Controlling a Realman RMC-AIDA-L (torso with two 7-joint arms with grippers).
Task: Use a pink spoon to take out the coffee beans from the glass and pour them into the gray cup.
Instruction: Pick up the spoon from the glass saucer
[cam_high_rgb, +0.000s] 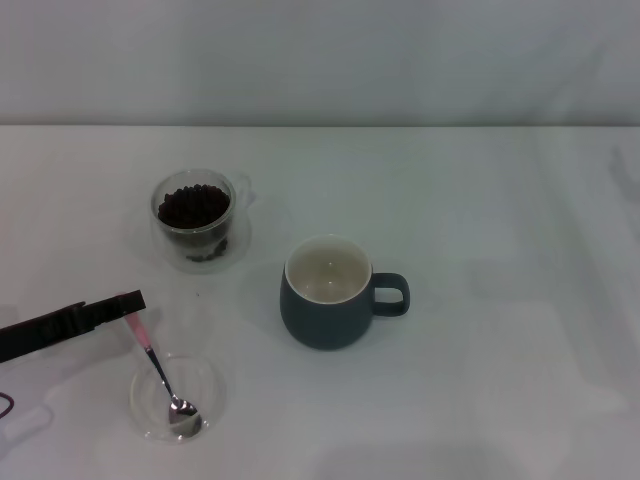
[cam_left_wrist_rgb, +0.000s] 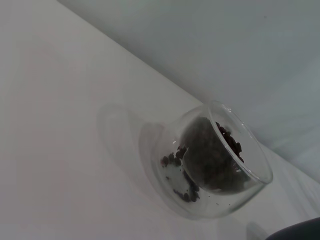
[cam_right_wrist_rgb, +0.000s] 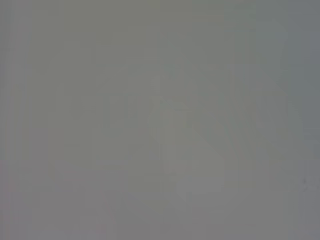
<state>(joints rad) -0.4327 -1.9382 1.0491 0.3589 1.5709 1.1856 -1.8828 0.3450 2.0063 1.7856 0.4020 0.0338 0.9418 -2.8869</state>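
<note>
From the head camera I have the left gripper (cam_high_rgb: 133, 303) reaching in from the left edge, its dark fingers part open at the top of the pink spoon (cam_high_rgb: 160, 372)'s handle. The spoon slants down toward 5 o'clock from there, and its silver bowl rests inside a flat clear round dish (cam_high_rgb: 208, 385) near the front of the white table (cam_high_rgb: 500, 350). At about 12 o'clock from the dish stands the glass (cam_high_rgb: 196, 218), holding the coffee beans (cam_high_rgb: 193, 205); my left wrist camera shows the glass (cam_left_wrist_rgb: 210, 165) too, with loose beans (cam_left_wrist_rgb: 225, 142) in it. At 3 o'clock from the dish, slightly farther back, sits the gray cup (cam_high_rgb: 325, 295), upright, handle pointing to 3 o'clock, its cream inside bare. The right gripper appears in none of my views.
</note>
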